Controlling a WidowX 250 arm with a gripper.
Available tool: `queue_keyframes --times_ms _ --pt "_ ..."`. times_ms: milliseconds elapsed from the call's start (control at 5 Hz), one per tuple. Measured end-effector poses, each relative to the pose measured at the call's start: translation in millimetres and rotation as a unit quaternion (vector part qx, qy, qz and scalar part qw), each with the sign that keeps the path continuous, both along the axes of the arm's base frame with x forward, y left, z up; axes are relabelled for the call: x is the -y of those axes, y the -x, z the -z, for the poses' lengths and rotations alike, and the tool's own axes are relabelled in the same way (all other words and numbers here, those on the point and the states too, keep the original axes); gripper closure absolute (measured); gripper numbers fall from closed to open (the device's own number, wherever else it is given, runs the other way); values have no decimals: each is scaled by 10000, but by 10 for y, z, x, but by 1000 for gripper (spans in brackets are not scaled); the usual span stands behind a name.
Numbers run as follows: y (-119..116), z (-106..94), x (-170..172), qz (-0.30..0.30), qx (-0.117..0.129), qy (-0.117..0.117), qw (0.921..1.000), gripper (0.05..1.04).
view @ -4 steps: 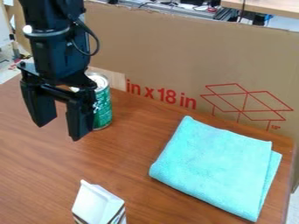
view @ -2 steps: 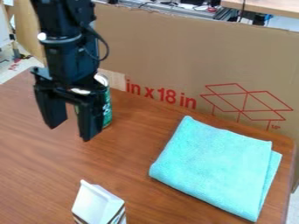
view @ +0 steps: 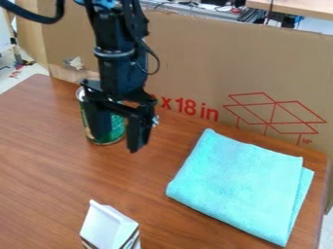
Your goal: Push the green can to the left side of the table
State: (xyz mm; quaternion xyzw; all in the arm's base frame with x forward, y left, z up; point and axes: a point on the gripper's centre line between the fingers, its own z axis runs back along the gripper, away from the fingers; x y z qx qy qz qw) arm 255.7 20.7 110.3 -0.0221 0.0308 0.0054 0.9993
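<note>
Two smooth, blocky black fingers (view: 138, 133) stand apart on the gripper (view: 118, 144), pointing down at the upper left of the work surface. A cylindrical green can (view: 118, 128) with a pale metal rim stands upright on the table (view: 39, 170), partly hidden behind them; whether they touch it cannot be told. Ribbed black cable (view: 151, 61) loops beside the arm (view: 114, 61).

Toward the right lies a turquoise cloth (view: 240, 182), soft and finely napped, folded into a thick, roughly square pad with rounded folds and a second layer showing along its right edge. At the near edge of the view is a white gable-top carton (view: 109, 224), its smooth faces slanting from a pinched ridge, with dark and tan stripes low on its side.

The tabletop has reddish-brown wood grain and a rounded far-right corner. Behind it rises a brown cardboard panel (view: 214, 58), with red lettering, a red line drawing of an open box (view: 276, 113) and a torn patch (view: 75, 63) at left. Beyond are metal rails (view: 189, 10), a light wood tabletop (view: 305, 8) and pale floor (view: 23, 78).
</note>
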Motion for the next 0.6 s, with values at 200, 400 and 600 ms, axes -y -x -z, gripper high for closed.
queue_keyframes --times_ms 200,400,600 --pt "-194 98 -15 110 120 -3 9999 81" --pt "-357 155 -40 144 280 -31 9995 81" --pt "-503 212 -113 97 438 -70 9990 81"
